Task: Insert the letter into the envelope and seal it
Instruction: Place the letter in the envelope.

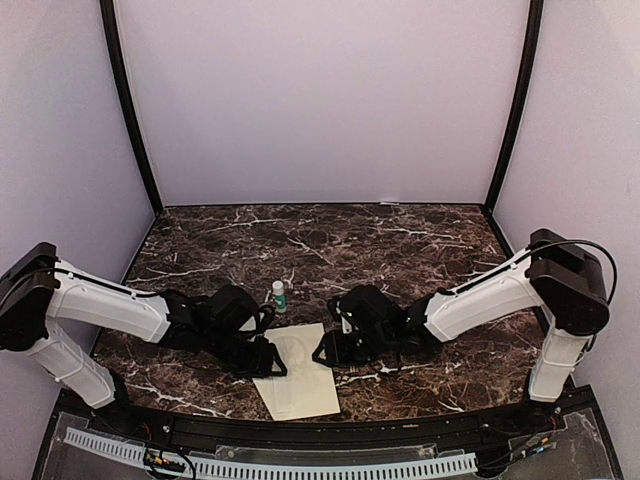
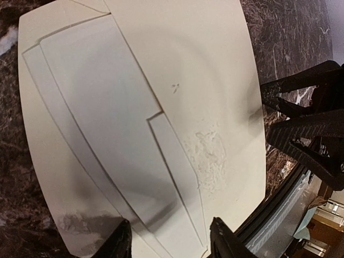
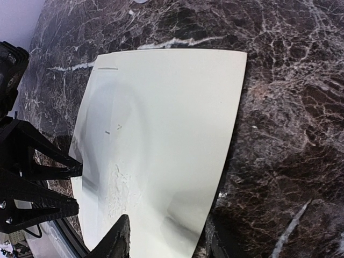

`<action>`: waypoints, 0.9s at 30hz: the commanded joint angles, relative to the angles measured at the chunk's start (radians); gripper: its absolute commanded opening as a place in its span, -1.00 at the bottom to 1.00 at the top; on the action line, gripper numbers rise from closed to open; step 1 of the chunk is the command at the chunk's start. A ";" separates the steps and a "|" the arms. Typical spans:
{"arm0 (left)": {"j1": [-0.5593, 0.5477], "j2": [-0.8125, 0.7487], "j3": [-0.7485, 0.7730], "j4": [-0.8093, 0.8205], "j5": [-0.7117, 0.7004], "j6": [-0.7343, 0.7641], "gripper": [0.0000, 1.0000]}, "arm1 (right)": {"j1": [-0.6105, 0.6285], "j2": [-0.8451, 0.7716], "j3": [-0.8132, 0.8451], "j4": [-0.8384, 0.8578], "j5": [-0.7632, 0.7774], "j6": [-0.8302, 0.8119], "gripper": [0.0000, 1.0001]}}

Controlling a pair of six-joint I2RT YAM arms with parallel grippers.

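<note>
The cream envelope (image 1: 298, 385) lies flat on the marble table near the front edge. In the left wrist view the envelope (image 2: 215, 80) shows its folded seams and a rough wrinkled patch (image 2: 207, 158). My left gripper (image 2: 171, 244) hovers low over the envelope's left part with jaws apart and nothing between them. My right gripper (image 3: 169, 242) stands open astride the envelope's (image 3: 172, 118) right edge, with one fingertip (image 3: 119, 239) over paper and the other over marble. Seen from above, the left gripper (image 1: 275, 365) and right gripper (image 1: 322, 352) face each other across the envelope. The letter is out of view.
A small white bottle with a green label (image 1: 279, 296) stands just behind the envelope, between the two arms. The black front rail (image 1: 320, 430) runs right beside the envelope's near edge. Dark marble table (image 1: 400, 240) stretches to the back walls.
</note>
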 commanded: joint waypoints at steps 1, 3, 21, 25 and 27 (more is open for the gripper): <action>-0.004 0.035 0.002 -0.001 0.003 0.021 -0.04 | 0.011 0.029 0.013 -0.009 -0.002 -0.005 -0.12; -0.004 0.042 0.005 0.005 0.007 0.023 -0.04 | 0.012 0.029 0.013 -0.008 -0.004 -0.005 -0.13; -0.003 0.122 0.035 0.065 0.022 0.043 -0.13 | 0.018 0.039 0.019 -0.004 -0.016 -0.002 -0.14; -0.003 0.112 0.049 0.051 -0.006 0.051 -0.14 | 0.020 0.036 0.014 -0.009 -0.006 0.003 -0.15; -0.003 0.077 0.049 0.029 -0.033 0.049 -0.13 | 0.020 0.030 0.011 -0.015 0.005 0.005 -0.15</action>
